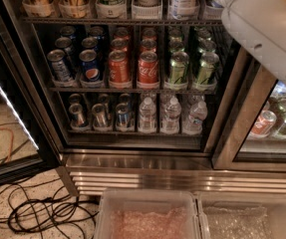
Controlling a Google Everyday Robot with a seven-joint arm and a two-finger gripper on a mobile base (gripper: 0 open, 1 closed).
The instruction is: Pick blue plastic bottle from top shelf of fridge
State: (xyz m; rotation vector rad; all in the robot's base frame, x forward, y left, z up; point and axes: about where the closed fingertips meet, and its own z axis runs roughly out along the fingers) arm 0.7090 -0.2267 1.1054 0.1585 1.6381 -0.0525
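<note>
White robot arm point(262, 29) is at the right end of the dark wire top shelf point(117, 21) of the glass-door fridge point(137, 161). End effector is out of view; cannot tell its state. Tall blue plastic bottle point(210, 4), apparently there, is not lifted; grasp and withdrawal remain

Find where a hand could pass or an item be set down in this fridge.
Every shelf is packed: the top shelf, cans below, water bottles lowest. The main bare room is the dark gap above the can tops. The gripper is out of view; the white arm crowds the top right.
</note>
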